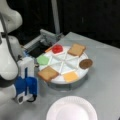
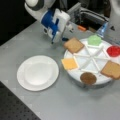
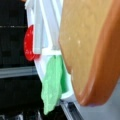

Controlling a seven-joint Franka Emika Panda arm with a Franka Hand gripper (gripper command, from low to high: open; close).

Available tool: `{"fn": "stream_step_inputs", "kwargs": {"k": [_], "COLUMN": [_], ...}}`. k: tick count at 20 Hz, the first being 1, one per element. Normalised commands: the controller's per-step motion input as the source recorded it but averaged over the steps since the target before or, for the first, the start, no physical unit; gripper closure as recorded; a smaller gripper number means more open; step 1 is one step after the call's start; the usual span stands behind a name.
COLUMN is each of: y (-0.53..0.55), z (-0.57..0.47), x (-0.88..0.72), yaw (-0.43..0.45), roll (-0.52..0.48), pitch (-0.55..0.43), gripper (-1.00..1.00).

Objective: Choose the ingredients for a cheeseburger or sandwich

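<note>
One gripper (image 1: 23, 98) hung low over the grey table (image 1: 105, 87), just off the edge of the round divided tray (image 1: 60, 81), at a front view's left. In a front view (image 2: 53, 40) it pointed nearly level toward the tray's near rim. Its jaws were spread wide open. Nothing showed in its grip.

Nearest to it lay a brown toast square (image 1: 48, 73), tilted over the tray's rim. The wrist view was filled by that toast (image 3: 85, 50), with the green round (image 3: 52, 82) and the red round (image 3: 28, 46) behind it.

All six ingredients sat around the tray's rim, in both front views:
- the green round (image 1: 43, 60)
- the red round (image 1: 57, 48)
- the second toast square (image 1: 76, 49)
- the dark patty disc (image 1: 85, 63)
- the yellow-orange cheese square (image 1: 70, 76)
- the near toast.

The white paper plate (image 2: 21, 75) lay well apart from the gripper, and no sandwich stood on it.

The work looked to be at its very start, with the arm lining up on a first piece and nothing yet picked. Taking that toast would call for gripping a thin, flat slab by its overhanging edge without catching the rim beneath it.
</note>
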Motion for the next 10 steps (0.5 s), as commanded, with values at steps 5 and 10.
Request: {"fn": "stream_step_inputs", "kwargs": {"k": [5, 10], "y": [-0.16, -0.11], "z": [-0.25, -0.24], "x": [0.31, 0.28], "yaw": [0.113, 0.085], "roll": [0.453, 0.423], "pitch": [-0.106, -0.108], "gripper": [-1.0, -1.0]}}
